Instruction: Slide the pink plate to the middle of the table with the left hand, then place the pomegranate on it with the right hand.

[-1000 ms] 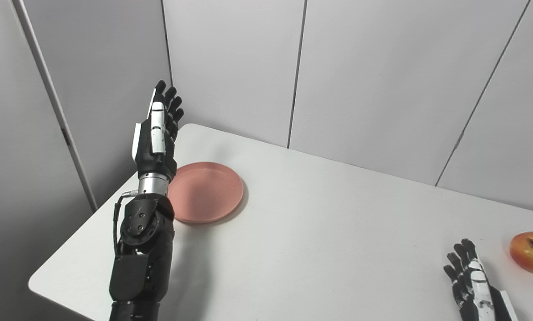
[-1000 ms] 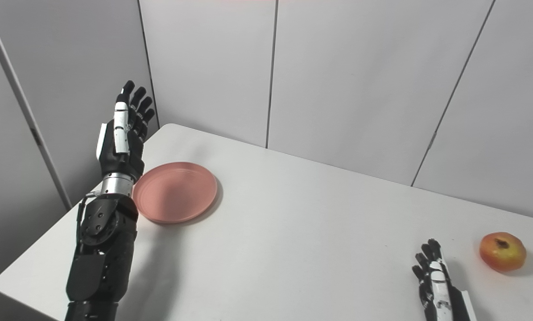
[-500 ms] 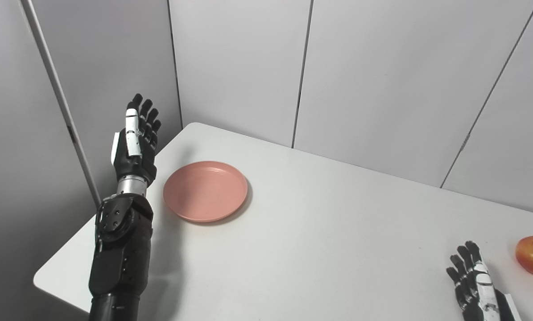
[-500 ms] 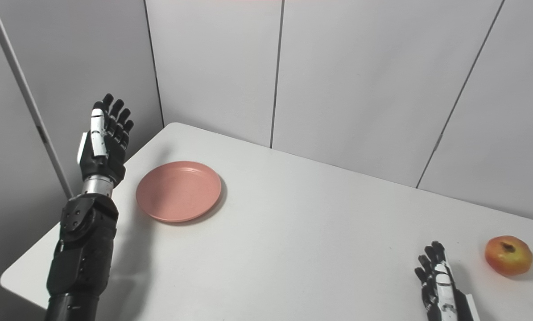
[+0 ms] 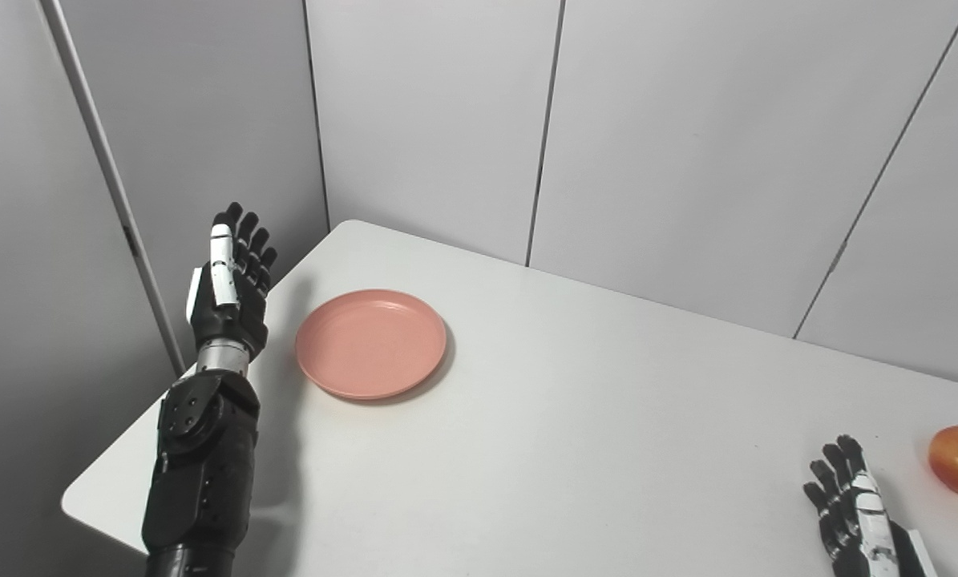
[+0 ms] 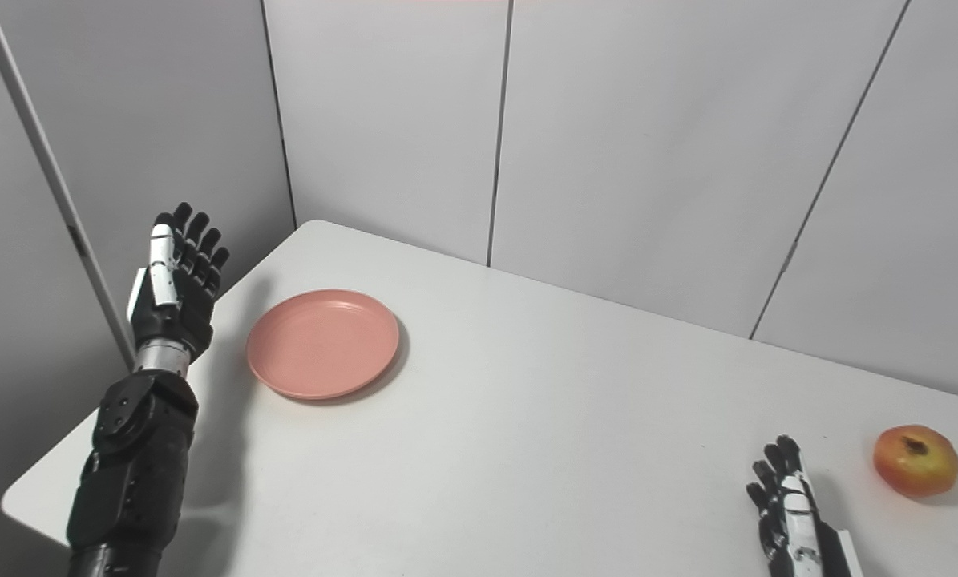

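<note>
Showing the start of the plate slide, the two head views read from left to right as follows. At far left, the left hand (image 5: pixel 228 292) is raised upright beside the table's left edge, fingers extended and held close together, empty, and apart from everything on the table (image 5: pixel 575 417). Just to its right the pink plate (image 5: pixel 371 343) lies flat on the white top near the far left corner, well short of the middle; it is not yet moved. The plate appears shallow, rigid and light, probably plastic, so it should glide easily on the smooth surface; a push against its left rim, or fingertips laid flat on the inner floor, would be the sensible contact, since a high or hard shove could tip it or send it skidding too far. The centre of the table shows nothing on it. At lower right, the right hand (image 6: pixel 791 513) rests low at the near edge, fingers extended and slightly apart, holding nothing. Beside it at far right sits the pomegranate (image 6: pixel 915 461), near but not touching. It looks round, firm and fairly heavy, liable to roll; an enclosing grasp around its widest part would suit.
</note>
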{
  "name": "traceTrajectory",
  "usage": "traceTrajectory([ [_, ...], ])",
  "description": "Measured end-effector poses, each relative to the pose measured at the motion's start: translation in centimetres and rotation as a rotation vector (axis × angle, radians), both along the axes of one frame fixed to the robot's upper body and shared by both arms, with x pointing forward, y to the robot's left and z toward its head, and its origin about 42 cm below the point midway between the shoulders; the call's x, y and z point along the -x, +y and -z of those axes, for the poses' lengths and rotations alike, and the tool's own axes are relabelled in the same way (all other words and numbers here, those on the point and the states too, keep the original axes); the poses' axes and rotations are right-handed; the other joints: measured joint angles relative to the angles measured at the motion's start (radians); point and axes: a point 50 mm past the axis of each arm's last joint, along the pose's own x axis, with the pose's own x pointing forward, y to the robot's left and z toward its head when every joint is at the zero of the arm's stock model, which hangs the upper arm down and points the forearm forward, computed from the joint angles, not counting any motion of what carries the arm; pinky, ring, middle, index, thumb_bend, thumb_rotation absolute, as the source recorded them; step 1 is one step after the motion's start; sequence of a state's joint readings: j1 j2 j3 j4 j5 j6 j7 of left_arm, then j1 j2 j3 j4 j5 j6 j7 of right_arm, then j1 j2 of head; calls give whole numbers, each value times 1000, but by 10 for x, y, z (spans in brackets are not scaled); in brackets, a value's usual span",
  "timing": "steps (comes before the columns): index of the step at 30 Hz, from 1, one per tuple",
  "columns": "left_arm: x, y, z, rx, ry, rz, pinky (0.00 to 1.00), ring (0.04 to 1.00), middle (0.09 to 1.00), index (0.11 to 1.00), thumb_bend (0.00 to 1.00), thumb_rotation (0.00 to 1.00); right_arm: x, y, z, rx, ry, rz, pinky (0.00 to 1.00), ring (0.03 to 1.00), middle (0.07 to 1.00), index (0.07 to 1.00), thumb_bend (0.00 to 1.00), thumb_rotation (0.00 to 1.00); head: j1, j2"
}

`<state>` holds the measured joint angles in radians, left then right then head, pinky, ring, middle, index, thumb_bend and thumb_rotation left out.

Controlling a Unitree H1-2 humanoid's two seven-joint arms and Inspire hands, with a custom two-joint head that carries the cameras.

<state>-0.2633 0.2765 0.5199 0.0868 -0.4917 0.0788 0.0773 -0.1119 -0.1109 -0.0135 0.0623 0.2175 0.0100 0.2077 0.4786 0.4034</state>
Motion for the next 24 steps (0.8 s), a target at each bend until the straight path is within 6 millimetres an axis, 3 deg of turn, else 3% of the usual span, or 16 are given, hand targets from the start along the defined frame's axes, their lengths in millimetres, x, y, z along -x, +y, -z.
traceTrajectory([
  [12, 1, 2, 17, 45, 51, 4, 991, 965, 962, 959, 339, 1000, 0, 0, 0, 3, 4, 4, 1000, 1000, 1000, 1000, 16, 1000, -5, 6],
  [24, 10, 5, 49, 45, 118, 59, 978, 959, 958, 958, 359, 1000, 0, 1, 0, 20, 3, 3, 1000, 1000, 1000, 1000, 22, 1000, -8, 9],
])
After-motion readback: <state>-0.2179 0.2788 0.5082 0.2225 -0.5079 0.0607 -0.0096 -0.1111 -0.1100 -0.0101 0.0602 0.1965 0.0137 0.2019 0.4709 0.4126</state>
